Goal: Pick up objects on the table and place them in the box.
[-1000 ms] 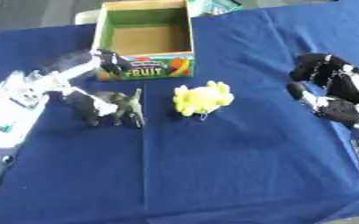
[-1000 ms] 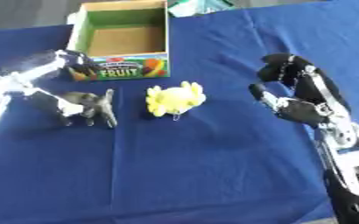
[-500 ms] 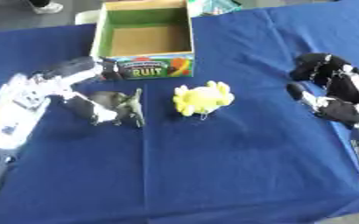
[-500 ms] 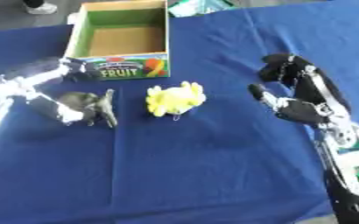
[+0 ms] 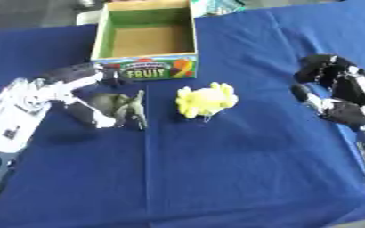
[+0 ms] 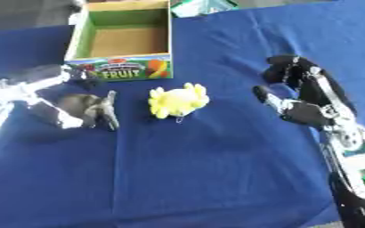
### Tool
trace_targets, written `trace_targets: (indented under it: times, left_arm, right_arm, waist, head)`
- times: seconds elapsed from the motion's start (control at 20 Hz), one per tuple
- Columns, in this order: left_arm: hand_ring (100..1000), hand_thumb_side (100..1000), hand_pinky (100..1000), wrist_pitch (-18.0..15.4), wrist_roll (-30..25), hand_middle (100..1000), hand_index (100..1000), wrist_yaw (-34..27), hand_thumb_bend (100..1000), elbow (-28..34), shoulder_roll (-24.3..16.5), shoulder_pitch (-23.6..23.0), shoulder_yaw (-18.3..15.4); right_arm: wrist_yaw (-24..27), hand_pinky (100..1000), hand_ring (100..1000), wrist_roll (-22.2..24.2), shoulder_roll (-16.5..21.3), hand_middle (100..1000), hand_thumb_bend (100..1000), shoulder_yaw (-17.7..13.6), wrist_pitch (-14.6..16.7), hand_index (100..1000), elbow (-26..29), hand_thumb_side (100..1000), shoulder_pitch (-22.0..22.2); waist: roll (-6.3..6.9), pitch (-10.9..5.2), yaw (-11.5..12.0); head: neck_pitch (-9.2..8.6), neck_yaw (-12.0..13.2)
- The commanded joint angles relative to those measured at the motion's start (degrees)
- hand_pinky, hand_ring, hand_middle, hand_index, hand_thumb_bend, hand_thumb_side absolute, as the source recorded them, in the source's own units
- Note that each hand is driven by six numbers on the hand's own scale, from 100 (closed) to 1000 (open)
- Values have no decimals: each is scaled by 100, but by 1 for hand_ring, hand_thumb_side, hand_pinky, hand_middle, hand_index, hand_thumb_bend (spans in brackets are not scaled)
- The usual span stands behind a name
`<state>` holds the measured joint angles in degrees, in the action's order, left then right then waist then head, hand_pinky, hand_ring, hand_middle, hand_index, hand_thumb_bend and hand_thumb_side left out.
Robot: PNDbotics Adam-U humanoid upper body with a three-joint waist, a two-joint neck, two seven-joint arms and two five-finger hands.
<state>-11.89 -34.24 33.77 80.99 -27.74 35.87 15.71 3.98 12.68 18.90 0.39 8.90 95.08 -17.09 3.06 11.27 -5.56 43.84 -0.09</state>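
A grey toy animal stands on the blue table, left of centre. My left hand is open around it, fingers above near the box front and thumb below its body, close to it or touching. A yellow plush toy lies just right of the grey one. The open cardboard fruit box, green inside and empty, stands behind both. My right hand hovers open at the right, apart from the toys.
The blue cloth covers the whole table. A teal and white object lies behind the box at the far edge. The near half of the cloth holds nothing but my arms at its sides.
My left hand has moved down and in, its fingers and thumb now bracketing the grey toy. The toys, the box and my right hand have stayed put.
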Motion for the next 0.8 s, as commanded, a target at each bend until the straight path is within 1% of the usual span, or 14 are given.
trace_targets:
  times: [0.05,0.1,0.75,0.8]
  left_arm:
    - [757,326,803,-33,4,756,878,121,442,-3,-48,73,-67]
    - [757,329,802,-28,17,756,878,160,430,-15,-34,73,-70]
    - [749,327,792,-67,148,742,871,640,405,-272,185,89,-52]
    - [743,328,789,-72,154,726,867,662,402,-291,194,91,-51]
  right_arm:
    - [15,719,690,19,108,576,457,-20,17,761,98,235,-33]
    - [16,719,690,19,108,576,457,-20,17,761,99,234,-32]
    - [21,719,690,34,109,576,460,-13,19,761,105,234,-23]
    - [22,720,690,35,109,576,461,-13,19,761,106,235,-24]
  waist:
    - [-14,-102,-5]
    - [-14,-102,-7]
    - [-25,-83,-41]
    - [-27,-81,-42]
  head:
    - [28,7]
    - [28,6]
    - [28,11]
    - [28,11]
